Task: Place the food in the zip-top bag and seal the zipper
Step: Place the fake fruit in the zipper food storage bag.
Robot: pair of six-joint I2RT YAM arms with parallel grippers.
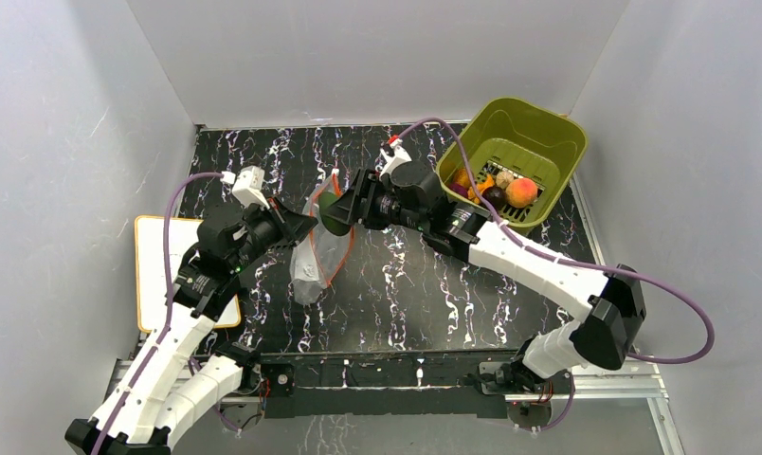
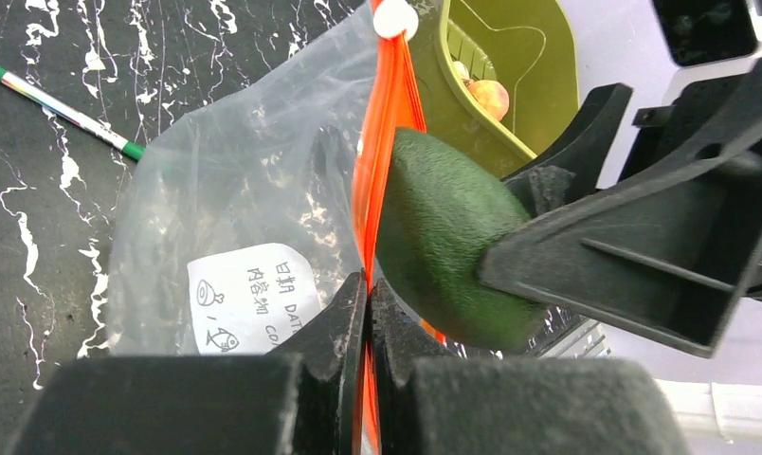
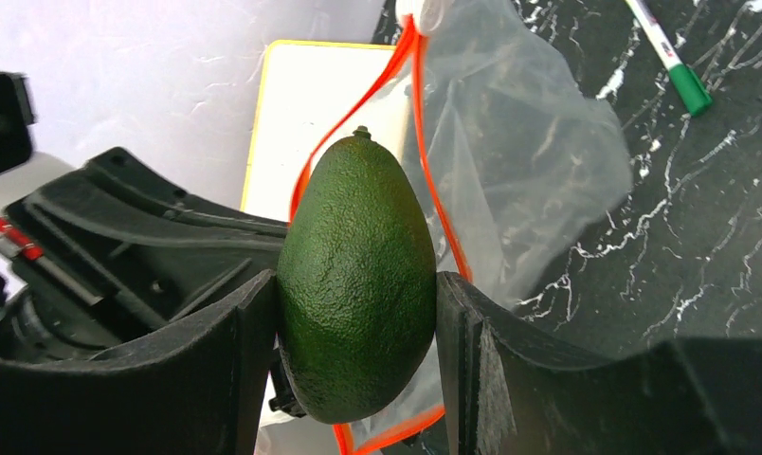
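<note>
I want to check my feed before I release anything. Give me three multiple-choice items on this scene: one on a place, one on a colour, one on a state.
1. Where is the avocado?
A. in the basket
B. flat on the table
C. held in the right gripper at the mouth of the bag

2. What colour is the zipper strip?
A. blue
B. red-orange
C. white

3. What is the left gripper doing?
A. standing open
B. shut on the zipper strip
C. holding the pen

Answers:
1 C: the fingers press both its sides beside the open mouth.
2 B: both wrist views show it red-orange.
3 B: its fingers meet with the strip between them.
</note>
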